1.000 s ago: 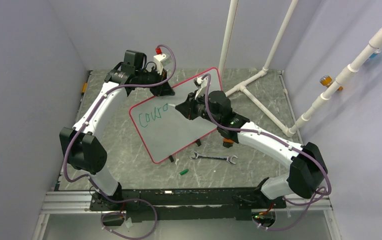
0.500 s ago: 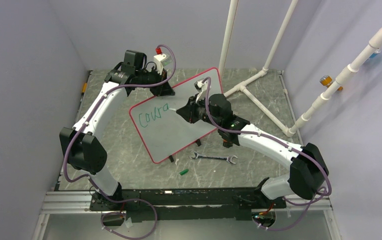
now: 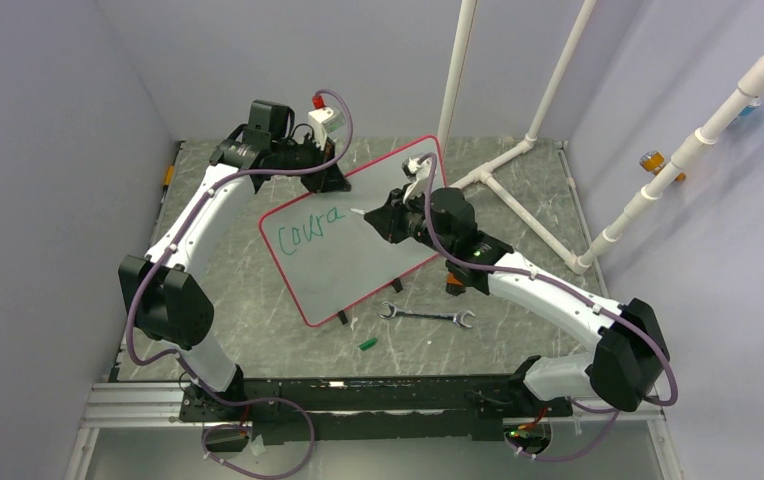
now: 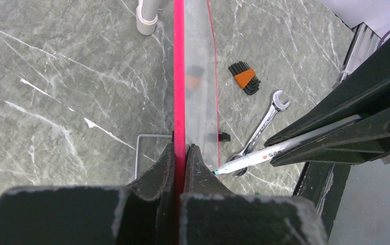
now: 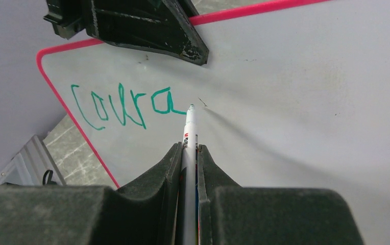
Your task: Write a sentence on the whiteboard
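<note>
One sentence (image 5: pixel 126 106) — ahead of right claw (image 5: pixel 189 149)

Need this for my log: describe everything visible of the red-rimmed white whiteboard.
The whiteboard is a flat white rectangle with a thin red rim, rounded corners and small black clips along one edge. It stands tilted on the grey marbled table. The left gripper clamps its rim; green lettering reads "Coura", and the right gripper's white marker tip hovers just off the face.
</note>
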